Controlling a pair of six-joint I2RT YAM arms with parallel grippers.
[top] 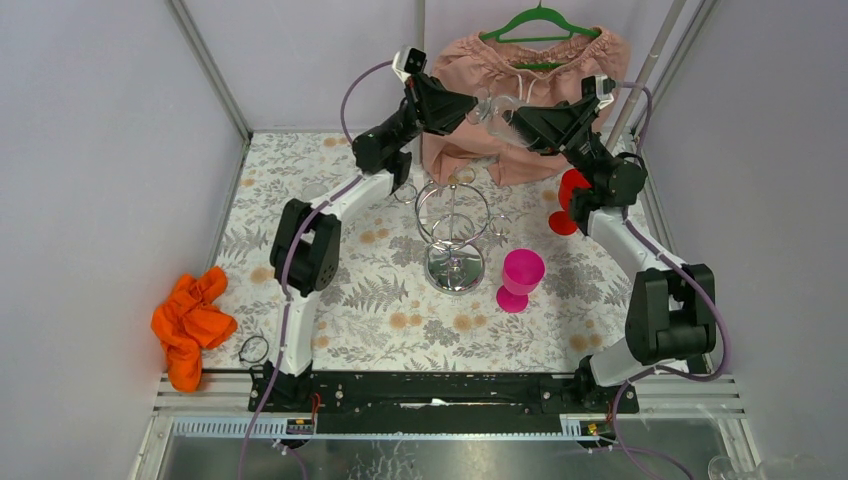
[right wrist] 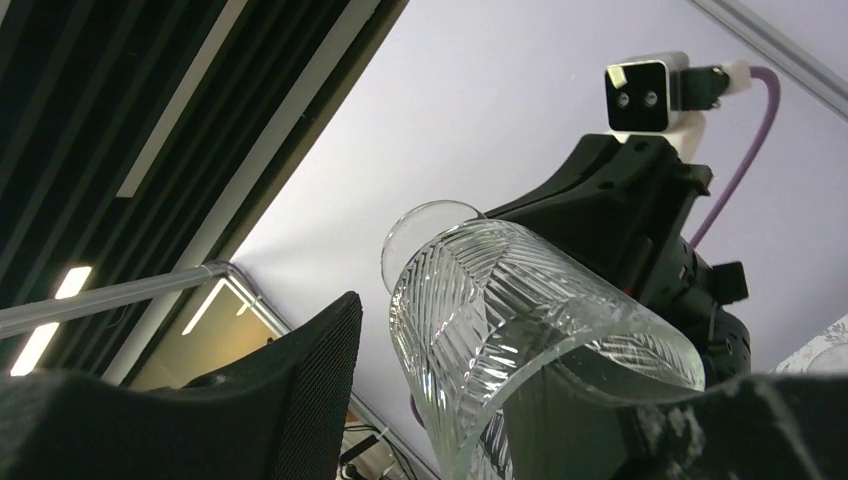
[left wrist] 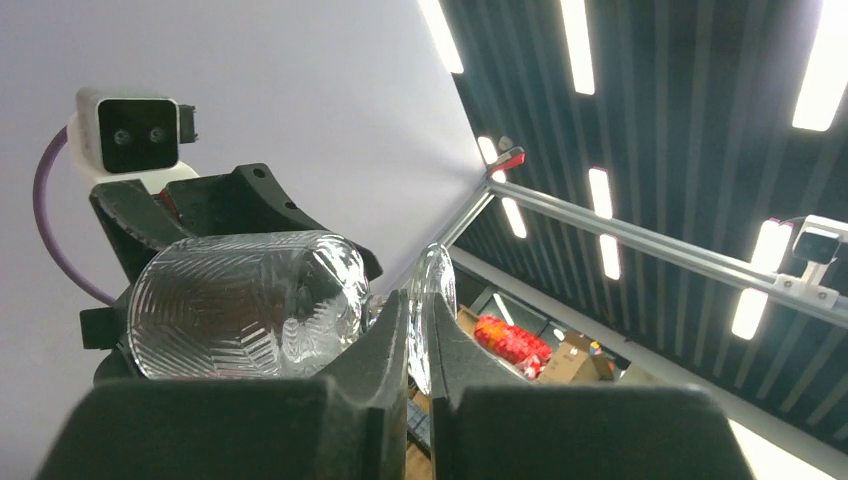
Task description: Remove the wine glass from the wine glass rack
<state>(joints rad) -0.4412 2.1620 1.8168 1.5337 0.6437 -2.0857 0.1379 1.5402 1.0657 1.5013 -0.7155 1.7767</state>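
High above the wine glass rack (top: 453, 225), the wine glass (top: 495, 108) hangs in the air between the two raised arms, in front of a pink garment (top: 560, 70) on a green hanger (top: 540, 22). It is clear glass: the bowl is cut with a ribbed, leaf-like pattern, and a short stem joins it to a plain round foot.

The glass lies on its side, its long axis running roughly level from one gripper to the other. The foot points toward the left gripper (top: 472, 106) and the open mouth toward the right gripper (top: 515, 128).

From the left wrist, the foot (left wrist: 428, 300) stands edge-on in the narrow slit between the two black fingers. They are drawn almost together and pinch it, and the bowl juts out beyond the tips, toward the right arm.

From the right wrist, the bowl sits between widely spread fingers with its rim nearest the camera. A strip of empty space shows between the bowl and one finger (right wrist: 320, 380). The bowl overlaps the other finger, and I cannot tell whether they touch.

On the flowered tablecloth (top: 380, 300) below, the chrome rack stands on its round mirror base. A pink goblet (top: 520, 278) stands just beside it and a red cup (top: 572, 200) farther right. An orange cloth (top: 190, 325) lies at the left edge.
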